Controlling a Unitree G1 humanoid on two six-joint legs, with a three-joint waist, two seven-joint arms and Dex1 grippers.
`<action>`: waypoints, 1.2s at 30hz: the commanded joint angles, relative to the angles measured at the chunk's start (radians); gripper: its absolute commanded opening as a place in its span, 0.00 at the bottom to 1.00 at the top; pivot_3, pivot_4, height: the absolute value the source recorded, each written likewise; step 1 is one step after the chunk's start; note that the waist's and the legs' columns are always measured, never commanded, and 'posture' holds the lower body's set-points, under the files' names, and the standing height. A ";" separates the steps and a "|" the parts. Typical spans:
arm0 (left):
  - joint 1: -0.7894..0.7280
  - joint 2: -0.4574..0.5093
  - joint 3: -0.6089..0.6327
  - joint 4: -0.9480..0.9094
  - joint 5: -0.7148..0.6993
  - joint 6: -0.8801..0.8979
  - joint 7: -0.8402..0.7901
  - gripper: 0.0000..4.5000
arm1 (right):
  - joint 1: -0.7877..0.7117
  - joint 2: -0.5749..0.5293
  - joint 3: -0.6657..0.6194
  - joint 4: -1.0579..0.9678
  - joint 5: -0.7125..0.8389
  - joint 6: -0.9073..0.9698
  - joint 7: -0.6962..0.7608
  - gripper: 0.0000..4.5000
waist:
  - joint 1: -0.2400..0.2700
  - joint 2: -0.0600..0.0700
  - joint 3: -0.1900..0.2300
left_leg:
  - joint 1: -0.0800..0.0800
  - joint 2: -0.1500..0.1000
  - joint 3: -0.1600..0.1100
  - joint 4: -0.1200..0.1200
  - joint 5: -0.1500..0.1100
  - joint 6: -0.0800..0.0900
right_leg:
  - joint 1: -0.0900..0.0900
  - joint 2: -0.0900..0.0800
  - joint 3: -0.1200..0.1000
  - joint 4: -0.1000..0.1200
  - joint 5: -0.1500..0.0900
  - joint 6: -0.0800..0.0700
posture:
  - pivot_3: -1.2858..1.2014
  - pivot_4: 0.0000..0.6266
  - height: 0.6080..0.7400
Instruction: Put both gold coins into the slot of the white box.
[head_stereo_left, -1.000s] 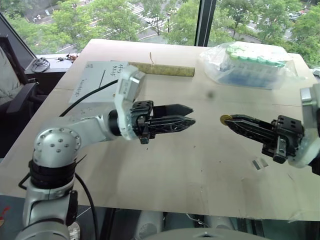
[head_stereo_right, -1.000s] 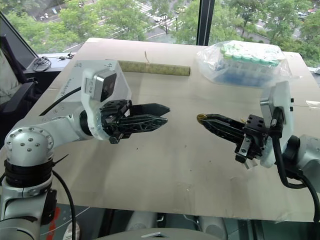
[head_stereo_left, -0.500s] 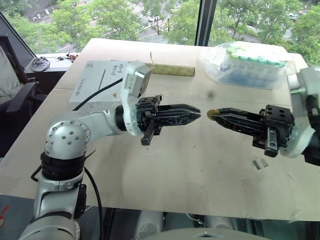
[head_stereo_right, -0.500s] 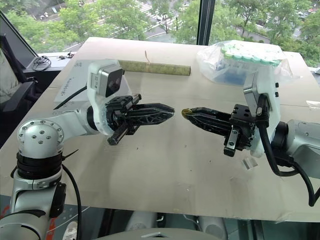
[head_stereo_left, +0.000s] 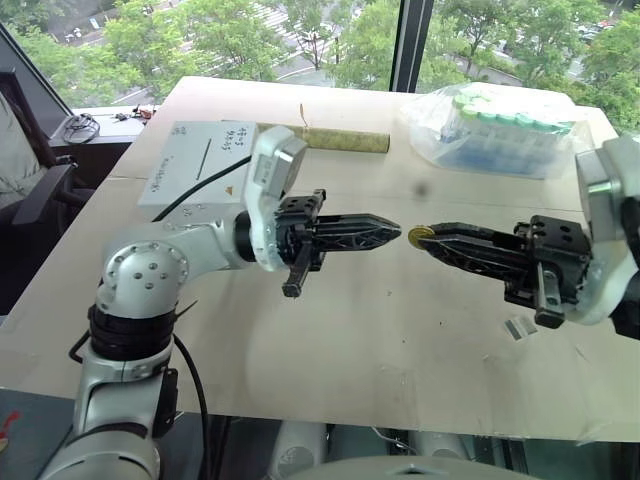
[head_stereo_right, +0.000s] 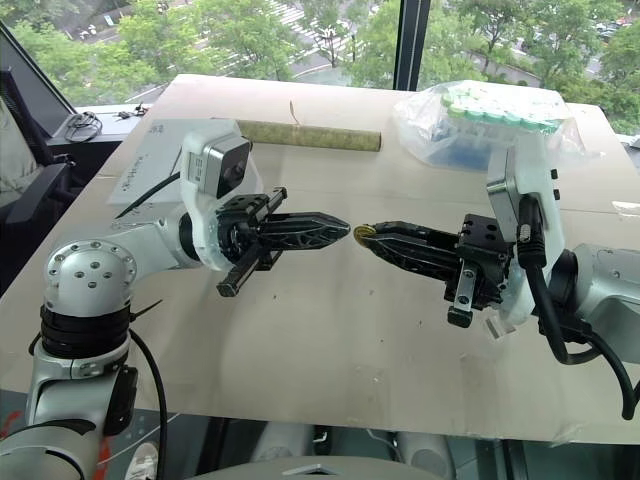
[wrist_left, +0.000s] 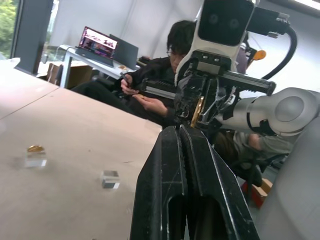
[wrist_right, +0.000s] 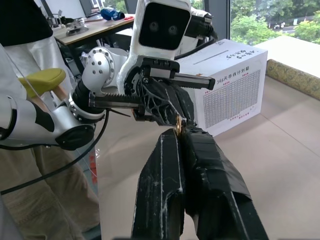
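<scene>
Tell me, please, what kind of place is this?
Probably an office or robotics lab on an upper floor. A person sits near a desk with a laptop, a bag of green-capped tubes lies on the table, and treetops show through the window.

Looks like an office lab. Big light wooden table (head_stereo_left: 400, 330) by tall glass windows (head_stereo_left: 300, 30) with green trees outside. Past the table, a seated person (wrist_left: 150, 85) and an open laptop (wrist_left: 102, 45) on a desk.

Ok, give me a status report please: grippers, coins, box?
Right gripper shut on a gold coin, tip to tip with left gripper, shut. Second coin on table. White box behind left arm.
</scene>
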 joint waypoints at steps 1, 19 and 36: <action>-0.021 0.004 0.017 -0.018 0.011 -0.012 -0.022 0.33 | -0.017 -0.011 -0.015 -0.013 0.014 -0.029 0.004 0.00 | 0.000 0.000 0.000 | 0.000 0.000 0.000 0.000 0.000 0.000 | 0.000 0.000 0.000 0.000 0.000 0.000 | 0.52 0.24 1.00; 0.015 0.003 -0.006 -0.050 0.103 -0.038 -0.127 0.01 | -0.047 -0.006 0.019 -0.012 -0.002 -0.027 0.006 0.00 | 0.000 0.000 0.000 | 0.000 0.000 0.000 0.000 0.000 0.000 | 0.000 0.000 0.000 0.000 0.000 0.000 | 0.52 0.24 1.00; 0.015 -0.021 -0.014 -0.020 0.169 -0.055 -0.205 0.46 | -0.061 -0.002 0.043 -0.001 -0.028 -0.021 0.022 0.00 | 0.000 0.000 0.000 | 0.000 0.001 0.000 0.000 0.000 0.000 | 0.000 0.000 0.000 0.000 0.000 0.000 | 0.52 0.24 1.00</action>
